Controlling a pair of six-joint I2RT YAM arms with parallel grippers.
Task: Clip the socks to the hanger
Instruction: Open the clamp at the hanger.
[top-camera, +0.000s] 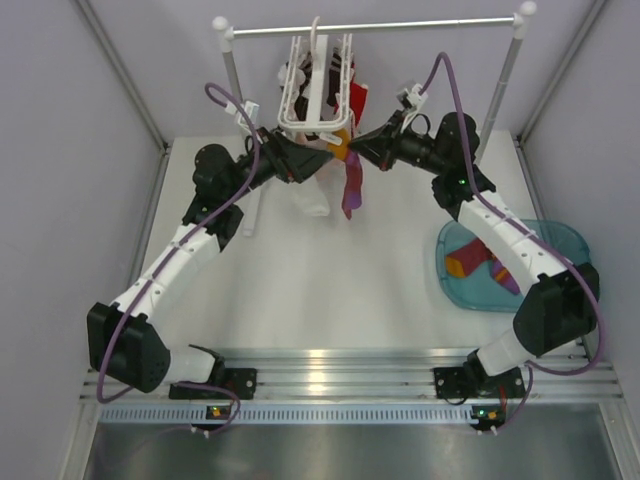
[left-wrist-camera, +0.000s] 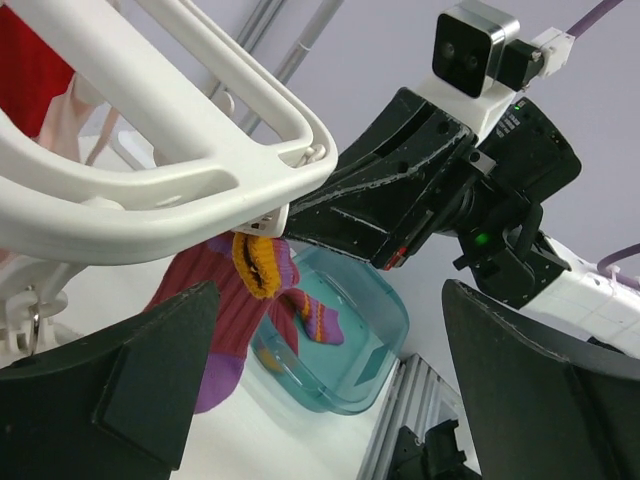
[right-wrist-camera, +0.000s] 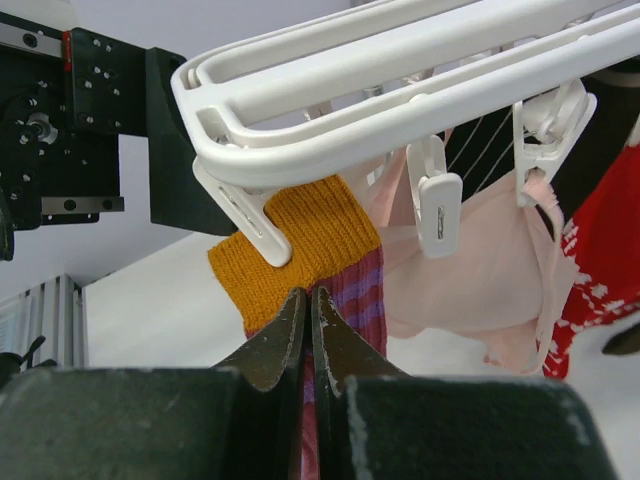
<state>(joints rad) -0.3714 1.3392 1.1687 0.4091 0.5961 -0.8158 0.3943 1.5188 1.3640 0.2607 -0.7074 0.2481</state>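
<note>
The white slatted hanger (top-camera: 318, 85) hangs from the rail, with red, pink and dark socks clipped on it. A red-and-purple striped sock (top-camera: 350, 195) with an orange cuff hangs from a white clip (right-wrist-camera: 245, 220) at the frame's corner. My right gripper (right-wrist-camera: 308, 295) is shut on this sock (right-wrist-camera: 310, 230) just below the cuff, and it also shows in the top view (top-camera: 352, 150). My left gripper (left-wrist-camera: 330, 400) is open and empty under the hanger frame (left-wrist-camera: 150, 190), close to the same sock (left-wrist-camera: 215, 300). It shows in the top view (top-camera: 318, 155) as well.
A teal tray (top-camera: 560, 235) at the right holds more socks (top-camera: 475, 262); the tray also shows in the left wrist view (left-wrist-camera: 390, 320). A white sock (top-camera: 312, 198) hangs below the hanger. The silver rail (top-camera: 400, 26) on white posts spans the back. Grey walls stand on both sides.
</note>
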